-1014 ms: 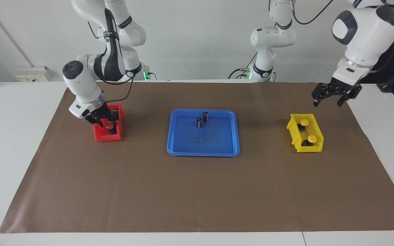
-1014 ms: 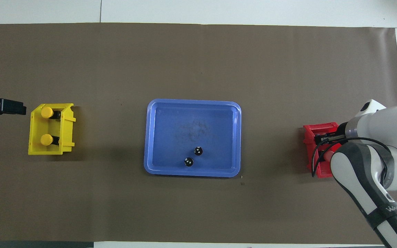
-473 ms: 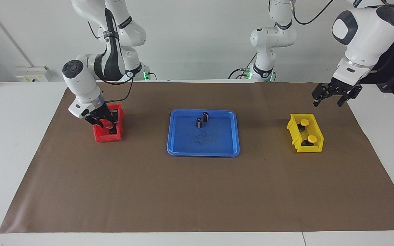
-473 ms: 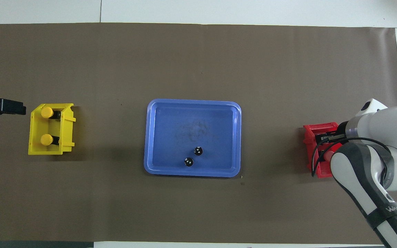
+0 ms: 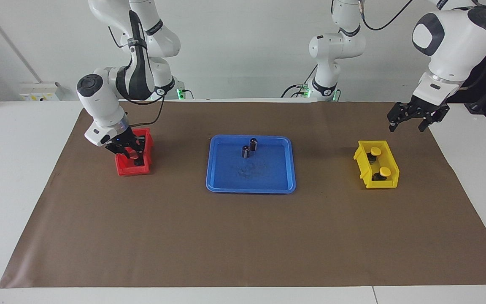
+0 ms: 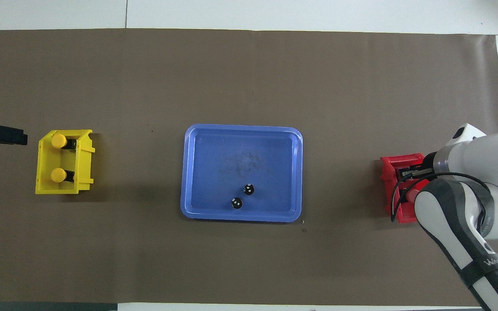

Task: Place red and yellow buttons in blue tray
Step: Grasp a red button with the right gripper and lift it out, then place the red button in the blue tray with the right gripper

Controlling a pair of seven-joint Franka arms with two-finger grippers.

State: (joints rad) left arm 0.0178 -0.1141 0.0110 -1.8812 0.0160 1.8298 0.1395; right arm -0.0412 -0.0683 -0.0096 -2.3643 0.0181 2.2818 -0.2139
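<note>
The blue tray (image 5: 268,179) (image 6: 214,151) lies mid-table. Two yellow buttons (image 5: 376,150) (image 5: 384,171) stand in the yellow bin (image 5: 363,162), also seen from overhead (image 6: 59,140) (image 6: 58,174). My right gripper (image 5: 130,153) (image 6: 410,173) is down inside the red bin (image 5: 131,170), shut on a red button (image 5: 133,153). A red cap (image 6: 410,195) peeks out under the arm in the overhead view. The second red button is hidden. My left gripper (image 5: 411,120) (image 6: 15,136) is open and empty over the mat, beside the yellow bin.
Two dark capless cylinders (image 5: 254,144) (image 5: 246,151) stand in the tray near its edge nearest the robots, also seen from overhead (image 6: 248,189) (image 6: 236,203). A brown mat (image 5: 243,236) covers the table. The red bin (image 6: 389,181) and yellow bin (image 6: 82,168) sit at either end.
My right gripper has closed further inside the red bin. My left gripper has drifted a little away from the yellow bin, toward the left arm's end of the table.
</note>
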